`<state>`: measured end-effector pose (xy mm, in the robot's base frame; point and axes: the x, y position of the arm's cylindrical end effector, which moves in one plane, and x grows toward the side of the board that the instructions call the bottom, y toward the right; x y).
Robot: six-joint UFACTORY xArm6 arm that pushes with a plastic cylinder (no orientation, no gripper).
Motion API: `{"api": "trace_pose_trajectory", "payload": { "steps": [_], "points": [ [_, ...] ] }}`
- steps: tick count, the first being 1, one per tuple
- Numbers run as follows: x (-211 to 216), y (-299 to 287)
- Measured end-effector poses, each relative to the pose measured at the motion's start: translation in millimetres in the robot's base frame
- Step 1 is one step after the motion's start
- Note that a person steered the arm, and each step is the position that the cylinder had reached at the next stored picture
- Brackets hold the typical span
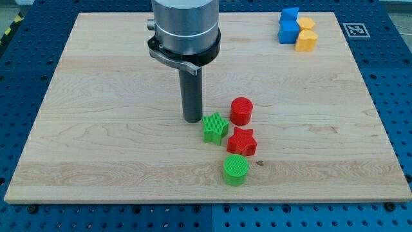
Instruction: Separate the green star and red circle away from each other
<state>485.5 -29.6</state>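
Observation:
The green star (pixel 215 127) lies a little below the middle of the wooden board (pixel 96 129). The red circle (pixel 241 111) stands just to its upper right, a small gap apart. My tip (pixel 192 119) rests on the board right beside the green star's upper left edge, touching or nearly touching it. The rod rises from there to the arm's grey body at the view's top.
A red star (pixel 242 141) sits just right of and below the green star, with a green circle (pixel 235 169) below it. At the top right corner stand two blue blocks (pixel 289 26) and two yellow blocks (pixel 306 37), clustered together.

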Motion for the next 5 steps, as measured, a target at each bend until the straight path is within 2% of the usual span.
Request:
{"api": "trace_pose_trajectory", "payload": {
  "steps": [5],
  "points": [
    [-48, -39]
  ]
}}
